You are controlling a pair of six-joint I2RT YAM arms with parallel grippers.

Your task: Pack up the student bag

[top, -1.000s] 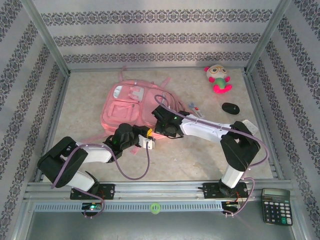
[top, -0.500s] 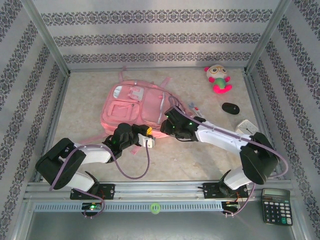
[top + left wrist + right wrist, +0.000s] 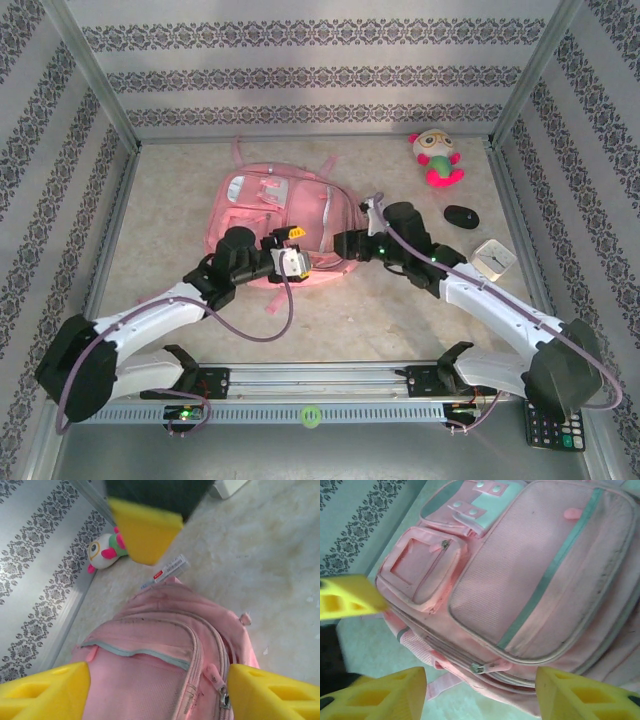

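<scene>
Left wrist view: wide-spread left gripper (image 3: 160, 690), yellow pads parted over the near end of the large pink fabric backpack with white trim and zips (image 3: 165, 650), holding nothing. Opposite it, seen from above, right gripper (image 3: 345, 243) likewise parted and empty, set just right of the left gripper (image 3: 283, 255) at the near right edge of the backpack (image 3: 275, 210). Lying flat left of centre, zips apparently shut. Both claws likely placed there to reach a zip pull and open the main pocket. Slim white pens (image 3: 167, 571) just beside the bag's right side; round plush toy (image 3: 436, 157) at far right; black oval object (image 3: 461, 216) nearer, all probably awaiting packing.
</scene>
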